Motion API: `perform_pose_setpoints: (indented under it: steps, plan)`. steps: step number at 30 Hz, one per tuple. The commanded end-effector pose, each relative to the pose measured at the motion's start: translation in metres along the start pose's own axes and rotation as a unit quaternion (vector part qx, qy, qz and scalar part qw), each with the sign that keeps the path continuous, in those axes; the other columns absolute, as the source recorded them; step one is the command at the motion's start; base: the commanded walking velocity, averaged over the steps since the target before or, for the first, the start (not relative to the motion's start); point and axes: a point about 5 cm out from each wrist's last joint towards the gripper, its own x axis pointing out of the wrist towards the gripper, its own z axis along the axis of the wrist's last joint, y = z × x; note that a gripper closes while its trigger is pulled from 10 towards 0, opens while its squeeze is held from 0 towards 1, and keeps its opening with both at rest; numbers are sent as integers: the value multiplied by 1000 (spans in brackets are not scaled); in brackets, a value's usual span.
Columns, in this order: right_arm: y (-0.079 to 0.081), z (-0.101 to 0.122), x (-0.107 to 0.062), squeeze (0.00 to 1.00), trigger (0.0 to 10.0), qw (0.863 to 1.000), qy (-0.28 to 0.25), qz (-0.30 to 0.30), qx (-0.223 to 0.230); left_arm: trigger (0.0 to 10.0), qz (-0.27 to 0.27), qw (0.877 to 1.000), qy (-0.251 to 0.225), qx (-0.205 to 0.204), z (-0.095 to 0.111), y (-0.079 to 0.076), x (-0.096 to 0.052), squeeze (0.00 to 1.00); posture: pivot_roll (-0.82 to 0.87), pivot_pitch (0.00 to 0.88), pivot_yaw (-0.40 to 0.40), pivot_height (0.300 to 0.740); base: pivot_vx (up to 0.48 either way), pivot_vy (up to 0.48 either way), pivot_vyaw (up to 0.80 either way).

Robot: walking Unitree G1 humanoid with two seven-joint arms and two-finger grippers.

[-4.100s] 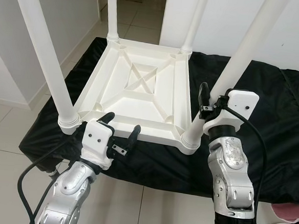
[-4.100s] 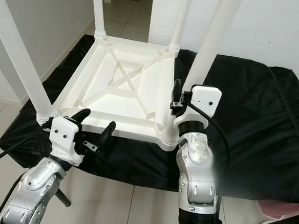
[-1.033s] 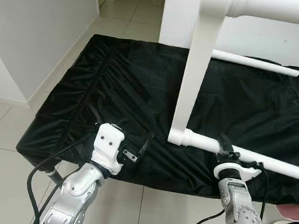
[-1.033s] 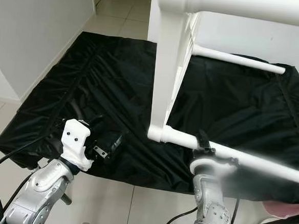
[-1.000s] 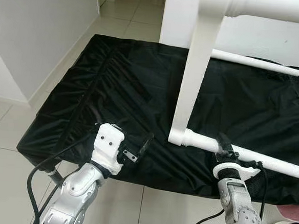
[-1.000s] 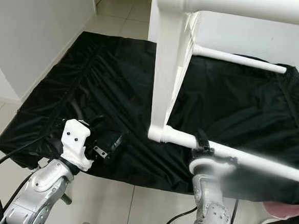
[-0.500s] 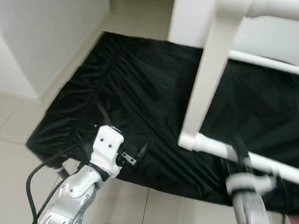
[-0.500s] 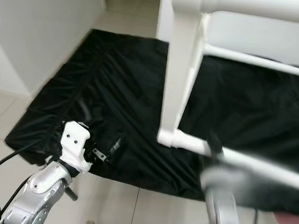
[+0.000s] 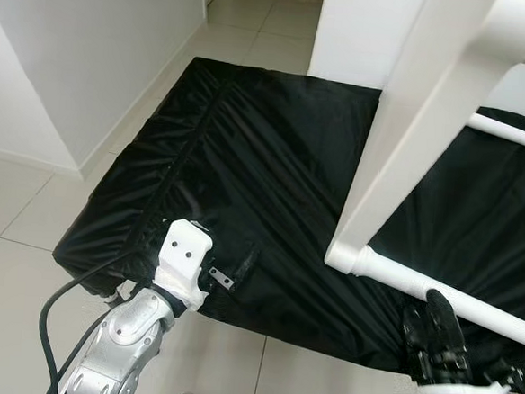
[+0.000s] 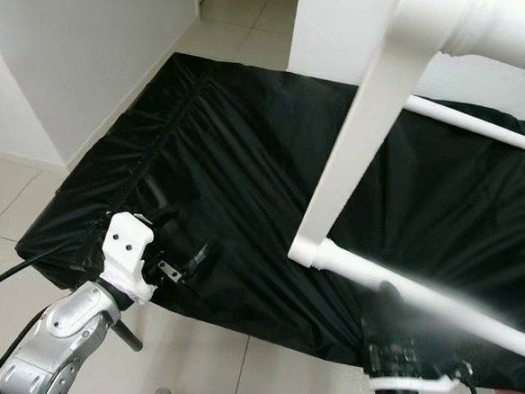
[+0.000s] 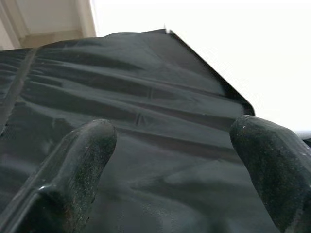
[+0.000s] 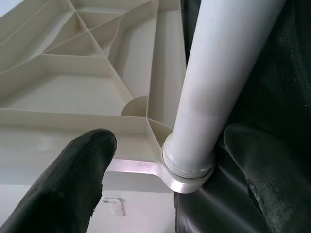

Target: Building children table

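You have a white plastic children's table (image 9: 400,162) tipped up on edge over the black cloth (image 9: 248,151), its ribbed underside (image 12: 73,73) facing your right gripper (image 12: 170,160) and its round legs pointing away to the right. Judging by the thin moulded ribs and hollow-looking tubes, it should be light and stiff but smooth, so it may slip or swing if you hold it by one point alone. The near leg (image 12: 218,82) where it enters its corner socket (image 12: 187,167) looks like the soundest hold: close to the top, where the leverage is small.

Your right gripper sits just below that joint. In the right wrist view its two black fingers (image 12: 73,179) are spread wide, one on each side of the leg's base, and a clear gap shows between each pad and the white tube, so it looks released rather than clamped. Whether any part of the table rests on the wrist cannot be told.

Your left gripper (image 9: 226,271) hovers at the near edge of the cloth, well to the left of the table. Its fingers (image 11: 77,165) are apart and hold nothing; ahead of them lies wrinkled black fabric.

The table rests steadily on its side with no gripper holding it; close on the leg near the socket before you turn it.
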Motion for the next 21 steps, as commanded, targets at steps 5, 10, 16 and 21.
perform_pose_setpoints:
  steps: [5, 10, 16, 21]
  plan:
    - [-14, -7, -34, 0, 10000, 999, 31, -16, -36, 10000, -41, 999, 4, -1, 0, -3, 1, 0, -67, 154, 66, 740, 0, 0, 0]
    - [7, -7, -20, 0, 10000, 996, 49, 50, -62, 10000, -39, 999, 4, 1, 0, -2, 2, 0, -64, 150, 68, 740, 0, 0, 0]
    - [51, 3, 28, 0, 10000, 983, 20, 159, -91, 10000, -24, 1000, -6, -9, 3, 2, 7, 0, -61, 136, 58, 740, 0, 0, 0]
    - [69, 9, 52, 0, 10000, 976, -8, 183, -115, 10000, -8, 1000, -18, -22, 7, 8, 11, 0, -56, 127, 49, 740, 0, 0, 0]
